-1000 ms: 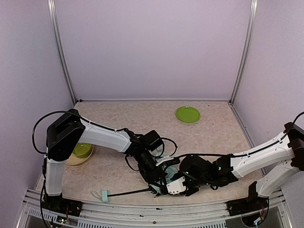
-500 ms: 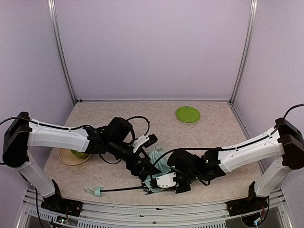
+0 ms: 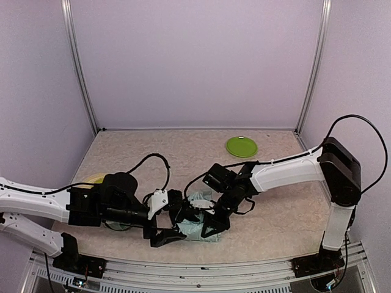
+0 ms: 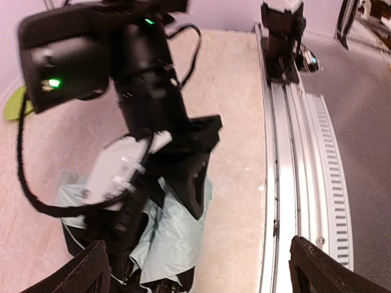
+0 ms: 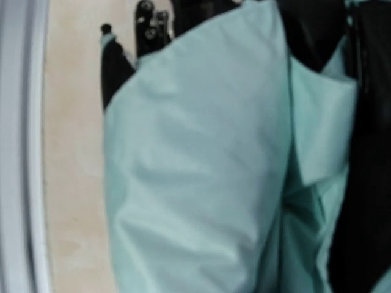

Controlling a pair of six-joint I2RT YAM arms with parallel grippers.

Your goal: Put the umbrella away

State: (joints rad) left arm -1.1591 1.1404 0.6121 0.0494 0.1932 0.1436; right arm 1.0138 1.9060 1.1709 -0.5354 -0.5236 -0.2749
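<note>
Umbrella (image 3: 194, 231), compact, pale mint-green fabric: bunched beneath right gripper (image 3: 214, 224); could not tell its hold. Left gripper (image 3: 174, 224) spread wide alongside. Likely needed loose folds gathered before lifting.

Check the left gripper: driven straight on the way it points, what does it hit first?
Most likely the umbrella, its mint fabric bunched dead ahead of the open left gripper. The right gripper sits on that fabric just beyond; depth is unclear, so it may come first.

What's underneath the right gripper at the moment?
The umbrella: its pale mint fabric, bunched on the table. Anything beneath that fabric is covered.
</note>
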